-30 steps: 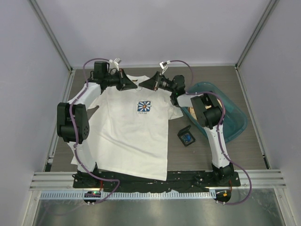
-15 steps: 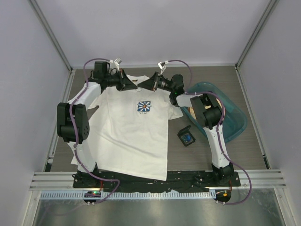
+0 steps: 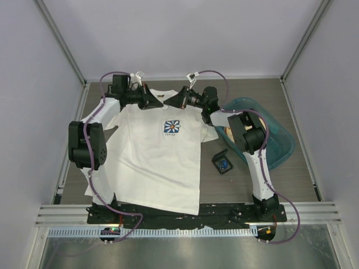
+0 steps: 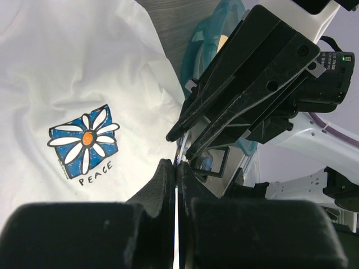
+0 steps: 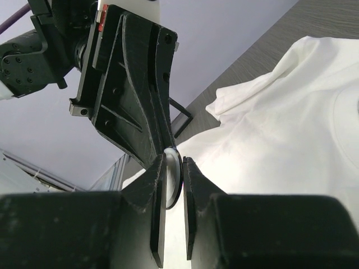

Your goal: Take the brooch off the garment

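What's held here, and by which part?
Left pincer is shut on the brooch's edge, holding it above the garment; right pincer straddles the brooch's rim, not clearly clamped.

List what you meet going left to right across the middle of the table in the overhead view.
White short-sleeved T-shirt → small black square box → teal plastic tub.

A dark grey wood-grain worktop (image 3: 297,185) is enclosed on three sides by plain pale lavender-grey walls (image 3: 185,33). Slim aluminium posts (image 3: 61,42) run up the back corners. A silver slotted rail (image 3: 320,213) edges the near side. The light is soft and even.
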Robot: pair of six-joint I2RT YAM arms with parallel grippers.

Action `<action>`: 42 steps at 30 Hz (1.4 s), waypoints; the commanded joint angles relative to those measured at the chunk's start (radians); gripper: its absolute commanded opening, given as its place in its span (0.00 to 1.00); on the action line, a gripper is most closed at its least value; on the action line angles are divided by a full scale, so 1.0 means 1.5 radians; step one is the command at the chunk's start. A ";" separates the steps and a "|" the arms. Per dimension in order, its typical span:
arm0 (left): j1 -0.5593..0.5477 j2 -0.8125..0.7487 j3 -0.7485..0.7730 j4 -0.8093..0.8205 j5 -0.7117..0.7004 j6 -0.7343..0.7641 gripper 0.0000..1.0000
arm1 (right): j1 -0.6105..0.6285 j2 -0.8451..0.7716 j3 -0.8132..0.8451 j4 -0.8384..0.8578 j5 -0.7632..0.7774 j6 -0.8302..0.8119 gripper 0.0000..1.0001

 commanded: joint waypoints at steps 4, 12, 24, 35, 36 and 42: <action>0.004 -0.007 0.045 -0.009 0.023 0.012 0.00 | 0.011 -0.048 0.017 -0.129 -0.024 -0.136 0.14; 0.004 -0.006 0.055 -0.034 0.015 0.028 0.00 | 0.013 -0.056 0.031 -0.214 -0.017 -0.206 0.11; 0.004 -0.004 0.072 -0.070 0.010 0.050 0.00 | 0.018 -0.073 0.037 -0.326 -0.019 -0.344 0.03; 0.005 -0.004 0.039 0.029 0.051 -0.048 0.00 | 0.037 -0.068 0.052 -0.344 0.019 -0.347 0.04; 0.005 -0.004 0.032 0.031 0.039 -0.052 0.00 | 0.038 -0.067 0.048 -0.325 0.020 -0.332 0.04; 0.005 -0.007 -0.002 0.084 0.015 -0.110 0.00 | 0.065 -0.057 0.044 -0.272 0.080 -0.264 0.05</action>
